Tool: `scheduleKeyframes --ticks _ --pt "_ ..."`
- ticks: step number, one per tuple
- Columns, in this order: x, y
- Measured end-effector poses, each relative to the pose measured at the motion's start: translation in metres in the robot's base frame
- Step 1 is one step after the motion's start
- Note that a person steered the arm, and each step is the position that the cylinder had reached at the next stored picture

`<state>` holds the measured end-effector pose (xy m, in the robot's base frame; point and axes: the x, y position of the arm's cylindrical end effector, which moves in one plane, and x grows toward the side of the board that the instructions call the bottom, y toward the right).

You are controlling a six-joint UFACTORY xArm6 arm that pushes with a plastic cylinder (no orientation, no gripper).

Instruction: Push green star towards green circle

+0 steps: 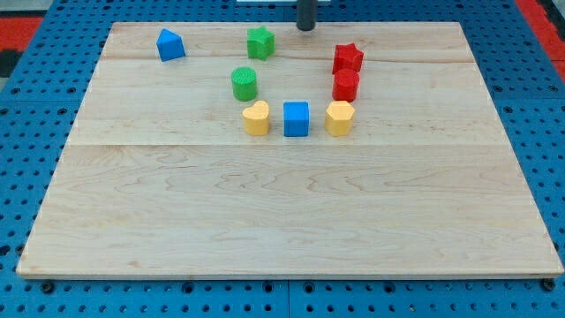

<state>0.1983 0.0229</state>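
One upright green star [259, 42] above green circle [244, 84]; tool tip [305, 27], gripless, just right.

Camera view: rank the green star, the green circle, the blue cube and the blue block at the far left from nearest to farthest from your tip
From my tip at the view's top:
1. Green star, just to its left.
2. Green circle, below the star, toward the view's bottom.
3. Blue cube, lower still, in the row between the two yellow blocks.
4. Blue block, far off at the view's upper left.
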Motion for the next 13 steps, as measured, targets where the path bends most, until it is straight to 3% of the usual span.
scheduleKeyframes --ticks 2,4,5,7,10,13 --pt "0.001 -0.045" --pt "0.050 -0.052" --pt "0.041 -0.051" --pt "-0.006 -0.103" --pt "-0.006 -0.137" --pt "-0.006 -0.223"
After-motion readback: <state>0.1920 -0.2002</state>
